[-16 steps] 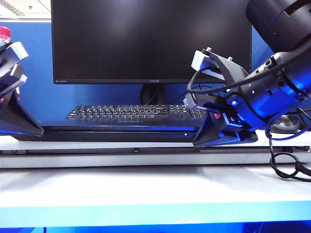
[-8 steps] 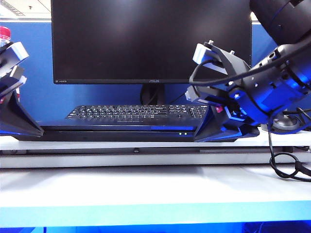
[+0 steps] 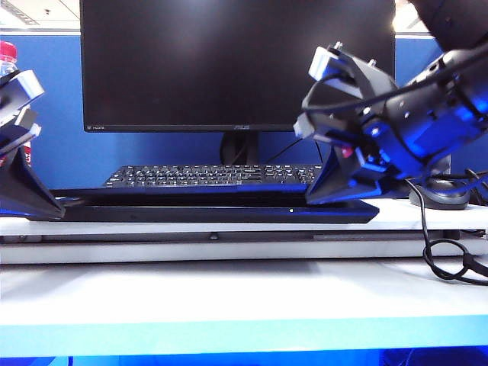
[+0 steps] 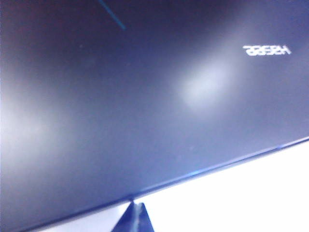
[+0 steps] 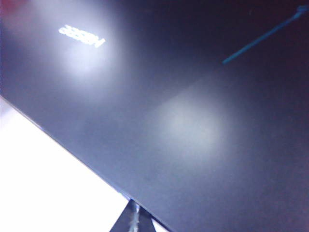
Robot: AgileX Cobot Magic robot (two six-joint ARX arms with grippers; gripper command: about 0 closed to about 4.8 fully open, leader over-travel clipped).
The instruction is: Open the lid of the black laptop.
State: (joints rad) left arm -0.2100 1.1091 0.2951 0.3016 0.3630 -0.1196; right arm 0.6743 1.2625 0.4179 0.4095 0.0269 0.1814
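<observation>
The left gripper (image 3: 47,204) and right gripper (image 3: 320,197) angle down onto the near corners of the black laptop (image 3: 221,212), lying before the keyboard (image 3: 213,176); their fingers are closed. Since a second ago the right gripper has risen, and the lid (image 3: 191,194) now stands slightly ajar, higher on the right.

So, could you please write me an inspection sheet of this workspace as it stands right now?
Surface: white table, bare in front.
Job's things: black laptop lies flat; lid raised a crack on the right side.
Clutter: keyboard, mouse, red-capped bottle.
Grippers: left gripper at the laptop's left end, right gripper at the right front edge of the lid; both closed.
Cables: black cable looped at the right.
Surroundings: dark monitor, blue partition.
</observation>
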